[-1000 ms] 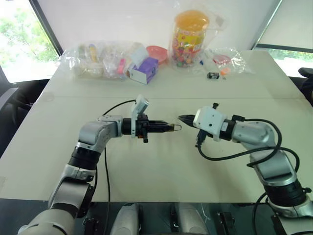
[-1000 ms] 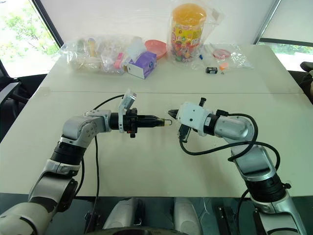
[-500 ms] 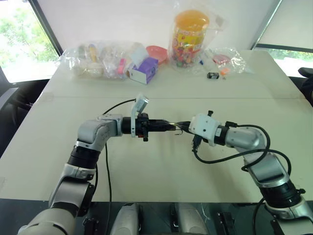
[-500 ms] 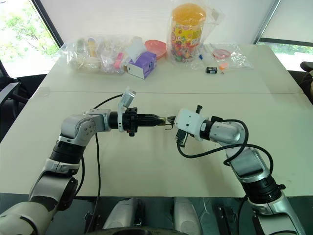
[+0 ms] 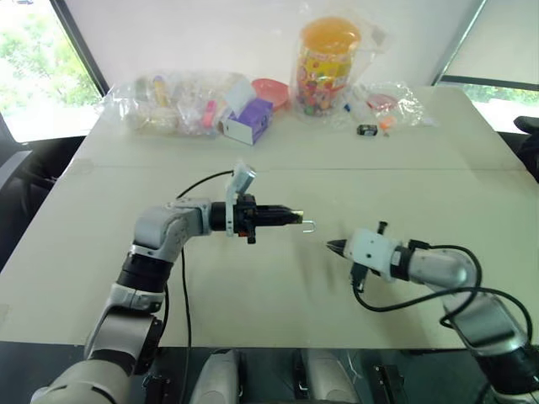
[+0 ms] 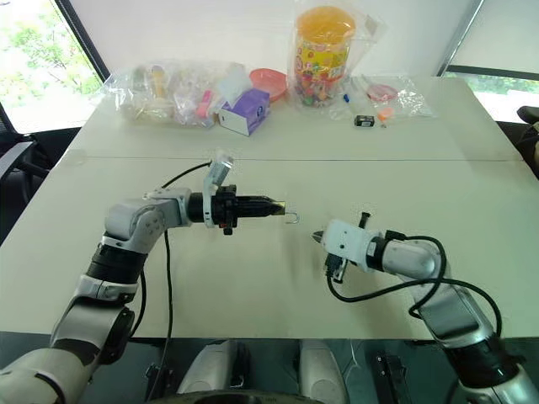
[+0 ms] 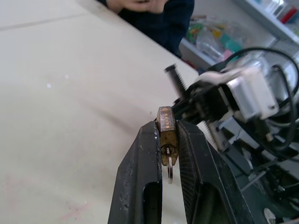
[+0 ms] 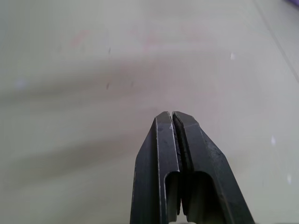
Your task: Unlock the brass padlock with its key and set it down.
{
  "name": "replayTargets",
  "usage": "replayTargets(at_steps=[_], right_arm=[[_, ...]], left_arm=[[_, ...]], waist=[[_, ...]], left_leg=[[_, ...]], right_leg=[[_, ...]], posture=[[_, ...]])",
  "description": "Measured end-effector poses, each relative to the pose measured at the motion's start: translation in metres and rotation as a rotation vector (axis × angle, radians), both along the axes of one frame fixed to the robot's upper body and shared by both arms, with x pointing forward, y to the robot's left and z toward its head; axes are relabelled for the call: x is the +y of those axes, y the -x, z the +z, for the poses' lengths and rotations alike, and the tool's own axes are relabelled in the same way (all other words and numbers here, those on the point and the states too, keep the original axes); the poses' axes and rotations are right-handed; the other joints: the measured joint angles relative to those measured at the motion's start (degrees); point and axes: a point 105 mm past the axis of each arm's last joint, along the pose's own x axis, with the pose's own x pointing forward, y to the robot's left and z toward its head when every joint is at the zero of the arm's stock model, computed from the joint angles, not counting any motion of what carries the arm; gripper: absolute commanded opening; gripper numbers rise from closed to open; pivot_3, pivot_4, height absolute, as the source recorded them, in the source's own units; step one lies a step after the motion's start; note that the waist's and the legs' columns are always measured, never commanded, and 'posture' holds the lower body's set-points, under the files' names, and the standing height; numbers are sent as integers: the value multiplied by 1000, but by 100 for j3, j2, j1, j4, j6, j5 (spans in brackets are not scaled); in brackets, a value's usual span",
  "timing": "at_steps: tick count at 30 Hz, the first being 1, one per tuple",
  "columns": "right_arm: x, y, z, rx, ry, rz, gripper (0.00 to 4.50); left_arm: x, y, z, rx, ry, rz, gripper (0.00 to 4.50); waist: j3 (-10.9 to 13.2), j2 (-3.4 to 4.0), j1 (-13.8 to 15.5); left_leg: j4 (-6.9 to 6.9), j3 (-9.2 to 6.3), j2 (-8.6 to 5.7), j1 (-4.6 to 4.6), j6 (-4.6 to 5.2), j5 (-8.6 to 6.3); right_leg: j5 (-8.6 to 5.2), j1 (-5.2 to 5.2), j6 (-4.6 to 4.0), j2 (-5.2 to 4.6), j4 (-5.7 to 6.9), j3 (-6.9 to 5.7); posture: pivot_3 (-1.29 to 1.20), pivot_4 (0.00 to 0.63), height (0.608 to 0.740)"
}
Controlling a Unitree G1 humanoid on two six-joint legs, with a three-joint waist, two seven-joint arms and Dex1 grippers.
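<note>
Left gripper point(image 5: 290, 217) clamped on brass padlock point(image 7: 167, 133) — shackle point(image 5: 308, 225) outward, right gripper point(image 5: 330, 245) pinched closed, low over table point(image 5: 253, 286).

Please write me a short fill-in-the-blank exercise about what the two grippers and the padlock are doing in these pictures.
1. The brass padlock is pinched in the ____ gripper.
2. The fingers of the right gripper are ____, with nothing between them.
3. The padlock's shackle points toward the ____ gripper.
4. The orange-lidded jar stands at the ____ edge of the table.

Missing words: left; shut; right; far
</note>
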Motion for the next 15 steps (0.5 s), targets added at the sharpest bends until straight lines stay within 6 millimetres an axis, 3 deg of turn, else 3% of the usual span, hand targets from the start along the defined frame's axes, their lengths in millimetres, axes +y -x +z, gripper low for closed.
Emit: replayTargets(at_steps=[5,9,13,15], right_arm=[[1,19,26,-52,-43,-67,38],[3,22,40,-90,-57,-106,38],[4,21,45,-106,-63,-134,38],[4,20,47,-111,-64,-141,0]], left_arm=[[-24,-10,-25,37,-16,53,5],[-42,-24,-39,50,-32,126,5],[-47,-35,-52,36,-72,180,5],[-44,-37,-61,44,-97,187,1024]], waist=[[0,-1,2],[1,-2,-4],[1,-3,-11],[1,-3,-17]], left_leg=[[1,0,-2,3,1,0],[0,-4,-2,3,1,-1],[0,-3,-5,3,1,-1],[-1,-3,-4,3,1,-1]], right_leg=[[0,5,0,3,-3,1],[0,5,0,9,-3,0],[0,5,0,9,-4,-3],[0,5,0,11,-4,-3]], posture=[[0,150,735],[0,150,735],[0,150,735],[0,150,735]])
